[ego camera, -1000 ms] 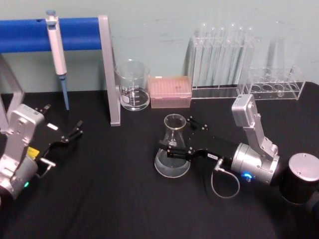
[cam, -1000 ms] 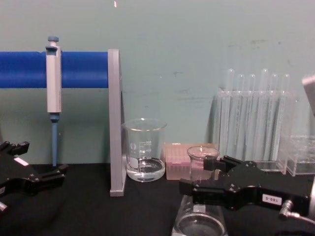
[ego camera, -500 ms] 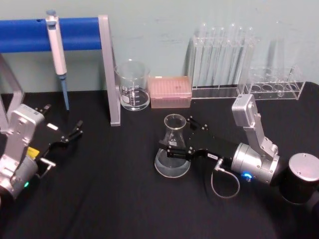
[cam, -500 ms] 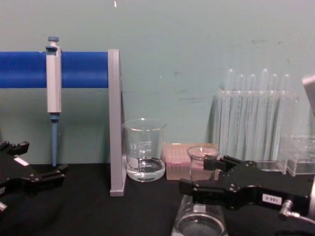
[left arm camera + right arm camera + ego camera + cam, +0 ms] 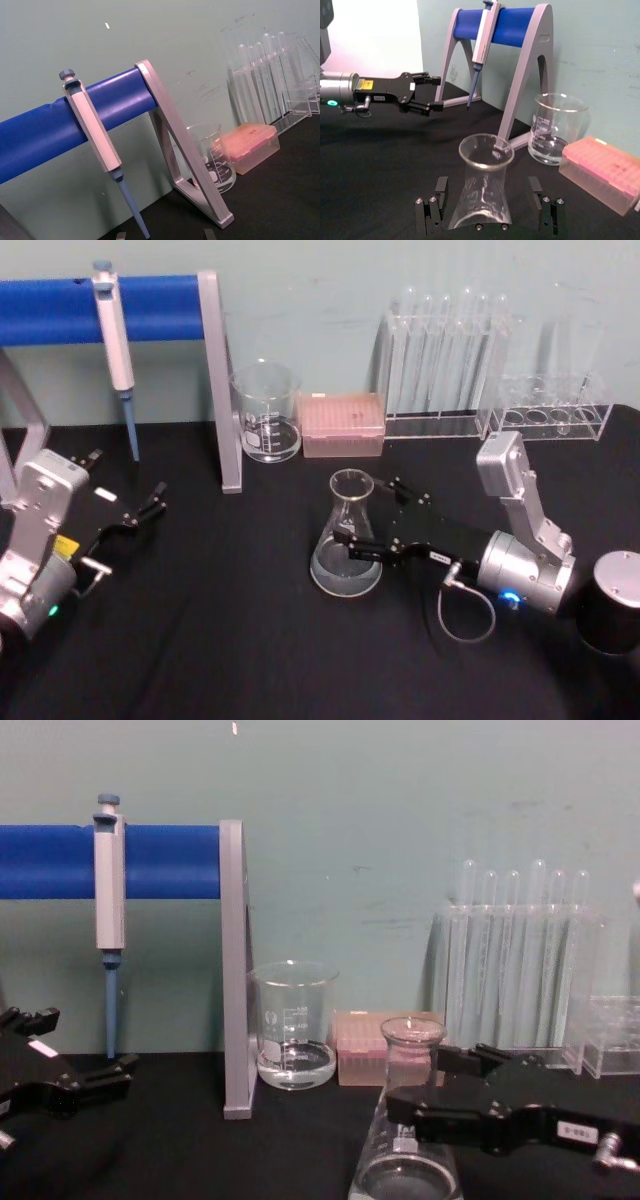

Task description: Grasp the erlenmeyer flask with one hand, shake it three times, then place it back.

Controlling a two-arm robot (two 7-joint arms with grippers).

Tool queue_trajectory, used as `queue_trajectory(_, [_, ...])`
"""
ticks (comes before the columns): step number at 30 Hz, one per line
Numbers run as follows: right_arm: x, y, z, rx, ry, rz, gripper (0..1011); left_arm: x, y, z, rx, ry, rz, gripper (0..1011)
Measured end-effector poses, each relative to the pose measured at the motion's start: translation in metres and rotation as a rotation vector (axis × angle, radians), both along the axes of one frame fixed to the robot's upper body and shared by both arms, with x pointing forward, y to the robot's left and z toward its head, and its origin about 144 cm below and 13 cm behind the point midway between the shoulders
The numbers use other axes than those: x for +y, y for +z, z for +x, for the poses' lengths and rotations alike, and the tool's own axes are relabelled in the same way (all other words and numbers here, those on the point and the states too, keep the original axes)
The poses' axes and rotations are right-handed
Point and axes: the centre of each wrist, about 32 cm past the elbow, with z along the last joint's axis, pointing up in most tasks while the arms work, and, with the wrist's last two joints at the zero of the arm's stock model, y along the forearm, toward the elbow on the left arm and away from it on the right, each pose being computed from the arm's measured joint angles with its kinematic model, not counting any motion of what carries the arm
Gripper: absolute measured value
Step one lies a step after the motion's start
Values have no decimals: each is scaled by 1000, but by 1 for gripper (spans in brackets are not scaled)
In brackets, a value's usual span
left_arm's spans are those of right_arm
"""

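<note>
The erlenmeyer flask (image 5: 347, 540) stands upright on the black table, a little clear liquid in its wide base (image 5: 405, 1165). My right gripper (image 5: 371, 512) is open, one long black finger on each side of the flask and both apart from the glass. In the right wrist view the flask (image 5: 482, 192) sits between the two fingers, with the right gripper (image 5: 488, 187) spread wider than the flask's body. From the chest the right gripper (image 5: 420, 1080) is level with the flask's neck. My left gripper (image 5: 145, 508) rests open at the table's left, holding nothing.
At the back stand a glass beaker (image 5: 266, 425), a pink tip box (image 5: 342, 425), a rack of test tubes (image 5: 440, 350) and a low clear rack (image 5: 555, 410). A pipette (image 5: 115, 350) hangs on the blue stand (image 5: 160, 305). A black cylinder (image 5: 615, 605) sits far right.
My right arm has drawn back to the right, so its fingers reach less far past the flask. The flask stays on the table and the left arm has not moved.
</note>
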Motion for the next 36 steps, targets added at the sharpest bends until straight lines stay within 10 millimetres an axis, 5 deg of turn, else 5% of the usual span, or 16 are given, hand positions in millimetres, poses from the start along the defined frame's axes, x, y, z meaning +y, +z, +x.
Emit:
queue_trajectory(11, [-22, 4, -19, 47, -21, -35, 1000, 0, 0, 0, 0, 0, 0, 1001])
queue_trajectory(19, [-35, 10, -28, 61, -229, -32, 1000, 0, 0, 0, 0, 0, 0, 1001])
queue_trajectory(36, [-12, 9, -17, 6, -602, 44, 1000, 0, 0, 0, 0, 0, 0, 1001])
